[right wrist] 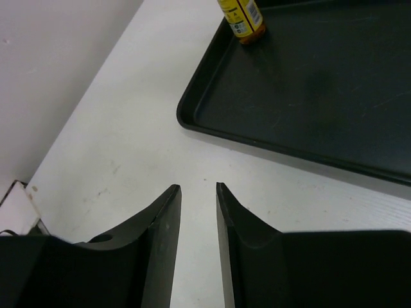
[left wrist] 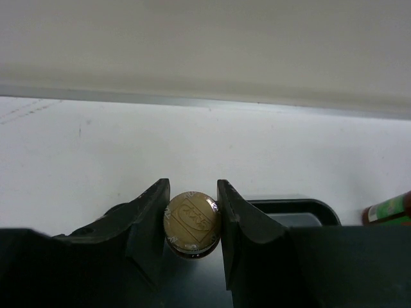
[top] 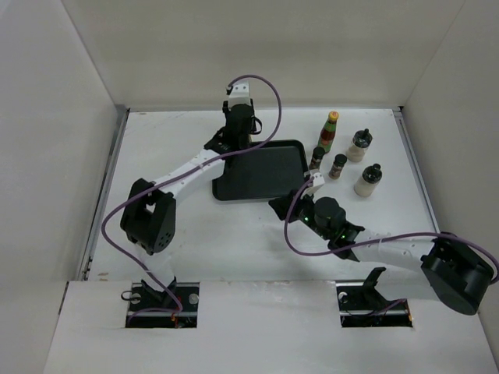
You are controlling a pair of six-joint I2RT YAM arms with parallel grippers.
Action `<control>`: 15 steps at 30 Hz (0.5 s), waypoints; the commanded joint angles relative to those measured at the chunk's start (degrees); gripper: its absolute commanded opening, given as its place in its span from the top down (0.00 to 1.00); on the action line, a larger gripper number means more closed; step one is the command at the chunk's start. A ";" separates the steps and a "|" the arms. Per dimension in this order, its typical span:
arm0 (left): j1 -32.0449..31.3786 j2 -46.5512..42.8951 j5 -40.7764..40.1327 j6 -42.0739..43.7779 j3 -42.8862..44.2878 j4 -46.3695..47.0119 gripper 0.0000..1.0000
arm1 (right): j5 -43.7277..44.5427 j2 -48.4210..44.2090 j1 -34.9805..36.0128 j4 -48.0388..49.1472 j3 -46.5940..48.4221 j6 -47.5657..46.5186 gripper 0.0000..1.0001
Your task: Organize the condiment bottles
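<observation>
Right end effector (right wrist: 198, 189) sits nearest, low over the white bench (top: 234, 241) just off the front rim of the black tray (top: 257, 183). Its fingers are narrow, with a slim gap and nothing between them. In the right wrist view the tray lies ahead of the fingertips. A yellow labelled bottle (right wrist: 241, 19) is held up above the tray by the left end effector, top cropped.

On the bench right of the tray there are five condiment bottles, all upright:
- A whitish black-capped bottle (top: 368, 181) is nearest.
- A dark jar (top: 337, 166) is left of it.
- A second dark jar (top: 316, 158) is just beside the tray's right rim, near the right end effector.
- A second whitish bottle (top: 359, 146) is farther back.
- A taller red bottle with green label (top: 330, 131) is farthest.

None of them touch each other.

Left end effector (left wrist: 192, 186) is at the tray's far-left corner. It is clamped on a gold-capped bottle (left wrist: 191, 221), with both fingers pressing the sides below the cap. It is the same bottle as the yellow labelled one. The left wrist view shows the tray rim and the red bottle off to the right, with the far wall behind.
</observation>
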 commanded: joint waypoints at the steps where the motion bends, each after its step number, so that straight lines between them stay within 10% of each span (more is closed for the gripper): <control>1: -0.46 -0.09 1.48 -0.99 0.91 8.03 0.80 | 1.09 0.03 -0.48 2.57 -0.22 -0.57 0.63; 15: 1.47 8.18 1.74 -2.30 -3.30 11.28 0.77 | 1.26 1.52 -0.57 2.74 0.31 -1.18 0.55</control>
